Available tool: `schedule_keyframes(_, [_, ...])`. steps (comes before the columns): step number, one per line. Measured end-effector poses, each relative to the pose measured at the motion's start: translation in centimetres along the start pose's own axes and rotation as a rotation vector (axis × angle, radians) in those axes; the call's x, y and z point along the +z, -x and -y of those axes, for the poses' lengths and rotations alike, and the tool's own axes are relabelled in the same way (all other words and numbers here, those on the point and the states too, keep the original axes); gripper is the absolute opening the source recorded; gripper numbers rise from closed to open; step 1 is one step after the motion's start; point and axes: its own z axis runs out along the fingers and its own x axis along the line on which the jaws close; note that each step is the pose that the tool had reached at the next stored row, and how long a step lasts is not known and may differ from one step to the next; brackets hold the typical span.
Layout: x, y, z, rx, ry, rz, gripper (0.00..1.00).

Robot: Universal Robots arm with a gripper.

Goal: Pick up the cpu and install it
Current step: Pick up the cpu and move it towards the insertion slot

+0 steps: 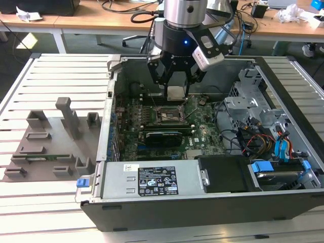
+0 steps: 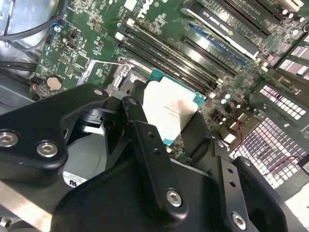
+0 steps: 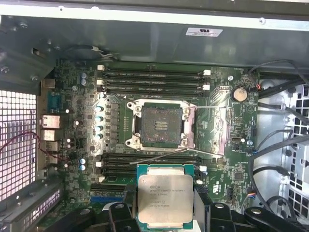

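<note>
- The pick-up looks done: the gripper [image 1: 175, 87] has its jaws closed on the cpu [image 1: 175, 93], one finger [image 3: 128, 199] pressed against each of two opposite edges, and it hangs inside the open computer case [image 1: 202, 215].
- The cpu is in the air above the motherboard [image 3: 231, 145], touching nothing but the fingers. In both wrist views its silvery top plate faces up, and it looks roughly level.
- The install is not done: the socket [image 3: 161, 124] lies open and empty, with its bare contact field showing and its metal frame folded clear.
- In the first wrist view the cpu sits beside the socket rather than over it, above a row of memory slots [image 3: 145, 166]. In the exterior view it hangs just beyond the socket and clearly higher.
- What seems to be left is lining the chip up over the socket, lowering it, letting go, and closing the frame.
- The black expansion card [image 1: 163, 136] lies on the far side of the socket from the cpu, well out of the way.
</note>
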Motion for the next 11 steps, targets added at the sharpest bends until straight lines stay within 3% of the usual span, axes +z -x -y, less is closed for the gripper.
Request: schedule_keyframes(11, [0.89, 0.99, -0.97, 0.000, -0.0020, 0.0000, 0.55])
